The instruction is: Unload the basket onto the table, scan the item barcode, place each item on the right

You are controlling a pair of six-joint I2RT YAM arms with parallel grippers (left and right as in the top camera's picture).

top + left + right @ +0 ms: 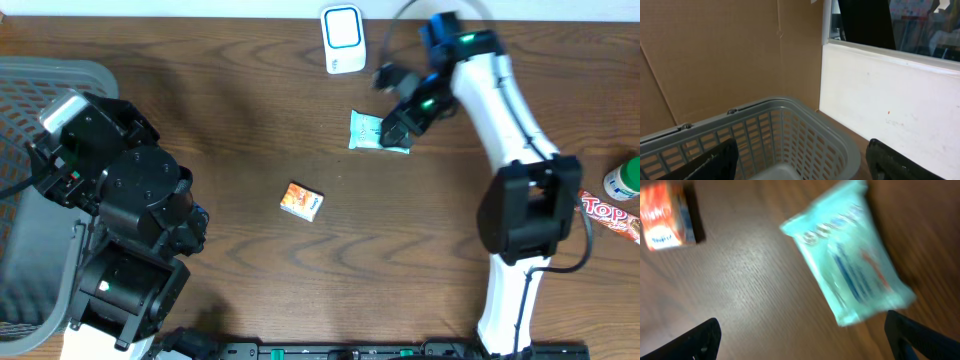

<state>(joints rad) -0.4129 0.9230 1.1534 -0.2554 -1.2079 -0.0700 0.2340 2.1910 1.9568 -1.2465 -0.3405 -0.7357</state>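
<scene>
Teal packet (pixel 372 131) flat on the brown desk (pixel 250 120), near the white scanner (pixel 342 38) at the far edge, not gripped. Right tool (pixel 397 127) just over its right end, spread wide with nothing between the fingers (pixel 700 340); wrist view blurred, packet lying free on the wood ahead. Orange box (pixel 301 201) apart, toward mid-desk. Left tool (pixel 802 145) over the grey basket (pixel 805 130), likewise spread wide and empty. Bottle (pixel 625 178) and red wrapper (pixel 605 210) at the desk's right edge, well apart from the packet.
</scene>
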